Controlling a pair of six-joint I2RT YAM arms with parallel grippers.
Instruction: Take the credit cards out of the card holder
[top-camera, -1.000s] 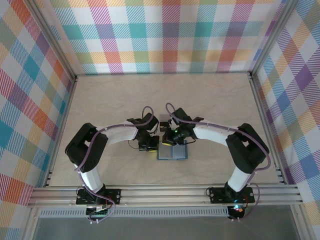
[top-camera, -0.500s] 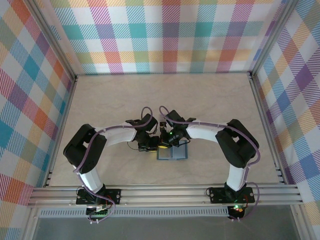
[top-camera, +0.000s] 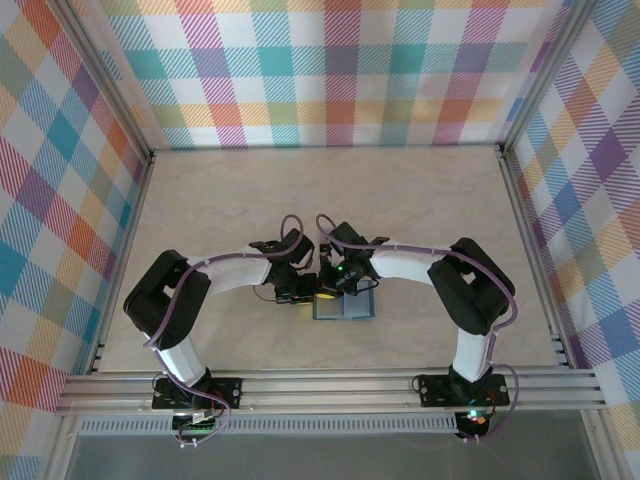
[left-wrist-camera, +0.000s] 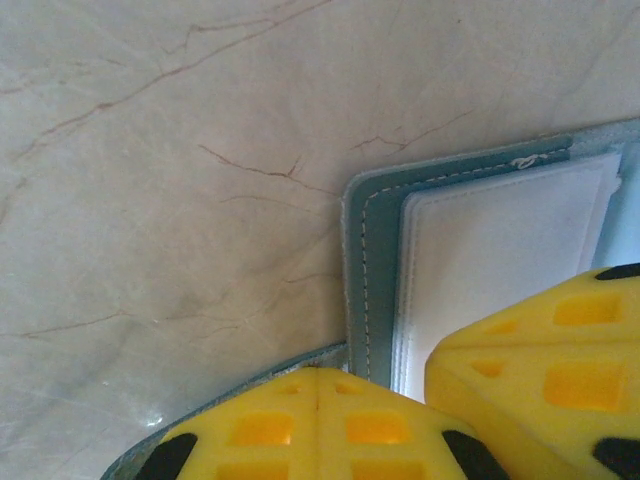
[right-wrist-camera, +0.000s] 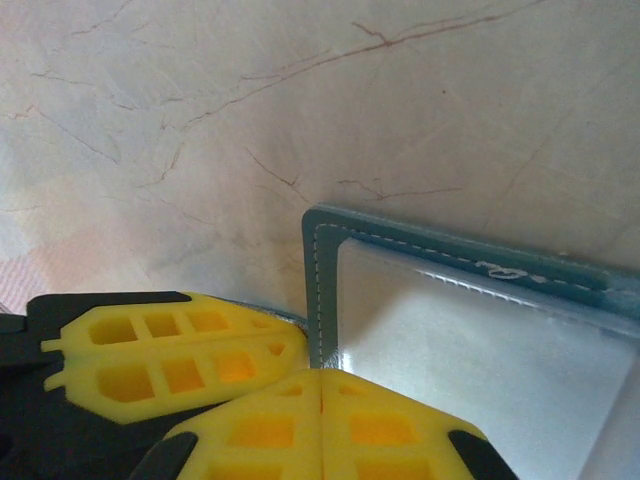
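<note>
Marble-patterned desk (top-camera: 250, 200) lies between plaid walls (top-camera: 340, 60), with a metal rail (top-camera: 330, 385) along the near edge. The wallet (top-camera: 355, 308) lies open and flat a little nearer than the middle of the desk. From above only its near part shows; both wrists crowd over its far left part and hide it.

The left gripper (top-camera: 308, 292) sits at the wallet's left edge. In its wrist view its yellow fingers (left-wrist-camera: 300, 430) are pressed together with only a seam between them, and nothing shows between them. They are cut off by the bottom of the frame. A teal sliver curves under them at lower left, and I cannot tell whether they touch it. Beyond them the wallet's stitched teal corner (left-wrist-camera: 375, 260) frames a pale layered pocket panel (left-wrist-camera: 500, 250).

The right gripper (top-camera: 338, 290) is just beside the left one, over the same corner. In its wrist view its fingers (right-wrist-camera: 330, 430) are likewise closed tip to tip, low in the frame. The left gripper's fingers lie just to their left. Whether the tips rest on the wallet is hidden.

A glossy silvery sheet (right-wrist-camera: 470, 350) fills the wallet's inside there. Glare washes it out, so I cannot tell if it is one of the cards or a clear pocket. No dark card face can be made out.
</note>
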